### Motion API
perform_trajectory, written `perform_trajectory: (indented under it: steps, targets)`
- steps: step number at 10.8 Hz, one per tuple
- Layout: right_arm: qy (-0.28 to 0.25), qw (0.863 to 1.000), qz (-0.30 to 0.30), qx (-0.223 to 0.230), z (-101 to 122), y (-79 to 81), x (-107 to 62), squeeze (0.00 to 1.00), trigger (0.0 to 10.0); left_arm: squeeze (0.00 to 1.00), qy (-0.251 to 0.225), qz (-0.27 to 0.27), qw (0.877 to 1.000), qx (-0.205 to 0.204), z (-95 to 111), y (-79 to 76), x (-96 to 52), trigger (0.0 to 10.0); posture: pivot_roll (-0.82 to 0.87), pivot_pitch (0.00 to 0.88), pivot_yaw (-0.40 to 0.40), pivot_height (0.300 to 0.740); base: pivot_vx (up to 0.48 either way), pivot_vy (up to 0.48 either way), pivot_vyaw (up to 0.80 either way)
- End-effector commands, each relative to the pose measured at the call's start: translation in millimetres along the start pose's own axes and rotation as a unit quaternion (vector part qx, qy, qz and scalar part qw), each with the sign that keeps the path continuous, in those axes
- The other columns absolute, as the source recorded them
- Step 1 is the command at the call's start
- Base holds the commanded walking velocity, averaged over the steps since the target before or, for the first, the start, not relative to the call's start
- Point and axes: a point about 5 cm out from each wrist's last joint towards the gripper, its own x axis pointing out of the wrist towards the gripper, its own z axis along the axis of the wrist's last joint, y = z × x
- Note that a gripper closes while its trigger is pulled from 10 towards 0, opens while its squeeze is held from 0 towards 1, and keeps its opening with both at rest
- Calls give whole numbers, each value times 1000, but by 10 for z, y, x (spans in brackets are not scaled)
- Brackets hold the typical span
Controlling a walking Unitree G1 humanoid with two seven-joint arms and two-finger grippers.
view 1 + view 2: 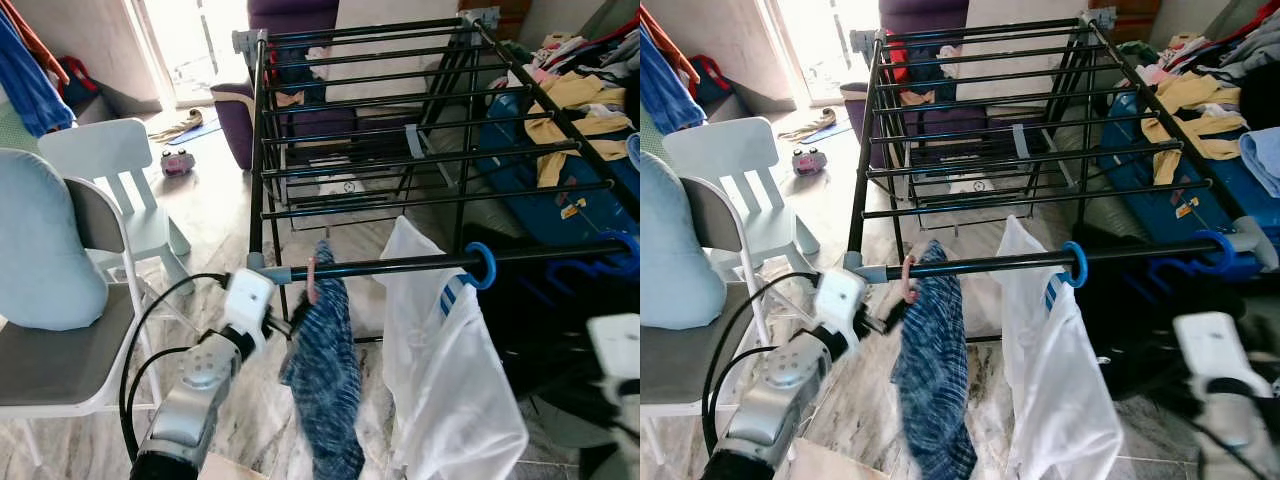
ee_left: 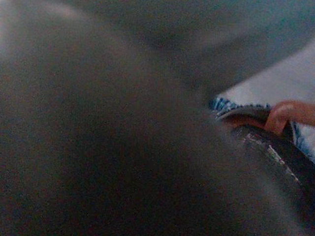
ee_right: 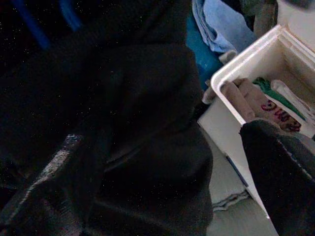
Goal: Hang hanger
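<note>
Pink hanger (image 1: 312, 278) hooked on the rack's front rail (image 1: 400, 264); blue plaid garment (image 1: 325, 380) hanging below.

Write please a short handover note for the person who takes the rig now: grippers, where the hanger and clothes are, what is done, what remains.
Left gripper: at the shoulder of the blue plaid garment; whether its fingers are open or shut cannot be seen.
Right gripper: low at the robot's right, by dark cloth and a white bin; grip cannot be told.
The garment's pink hanger hook is already over the front bar of the drying rack.
The white shirt hangs beside it on a blue hanger.
Left: confirm the hook sits firmly, then withdraw the left arm.
</note>
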Motion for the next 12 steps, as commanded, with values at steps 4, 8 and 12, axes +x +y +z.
perform_trajectory:
  steps: [4, 8, 12]
  targets:
    - [39, 997, 64, -3, -185, -103, 255, 0, 10000, 0, -2, -17, 1000, 19, 61, -17, -9, 10000, -216, 0, 81, 740, 0, 0, 0]
    - [70, 964, 230, 114, -193, 166, 229, 0, 10000, 0, 9, -19, 1000, 23, 14, -19, -28, 10000, -218, 0, 81, 740, 0, 0, 0]
    - [62, 941, 307, 126, -184, 373, 130, 0, 10000, 0, 3, 1, 1000, 28, 39, 18, 12, 10000, -223, 0, 83, 740, 0, 0, 0]
